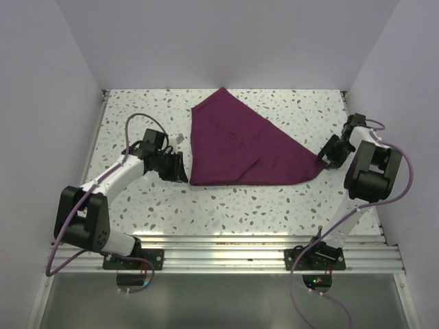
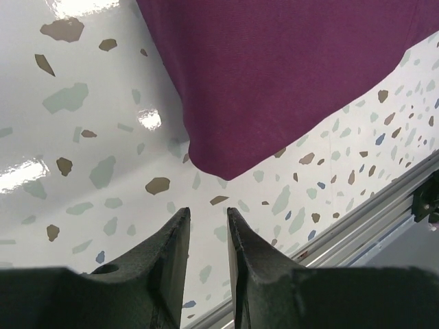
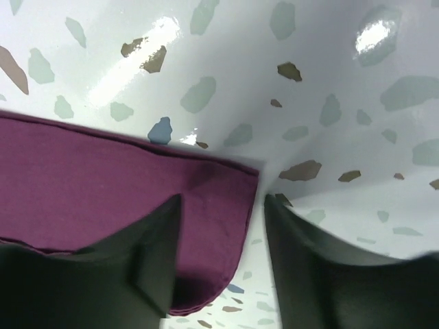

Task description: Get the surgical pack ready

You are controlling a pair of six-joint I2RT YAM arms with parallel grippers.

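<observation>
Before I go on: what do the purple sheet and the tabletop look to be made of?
Purple sheet: woven cloth, matte, going by its soft creases, folded layers and hemmed edge. Tabletop: hard, glossy, speckled terrazzo pattern, probably laminate or a coated board; bright glare patches mirror the lights.

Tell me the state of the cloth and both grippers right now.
purple cloth: folded into a rough triangle, lying flat on the table.
left gripper: open, empty, just short of the cloth's near corner.
right gripper: open, straddling the cloth's other corner.
</observation>
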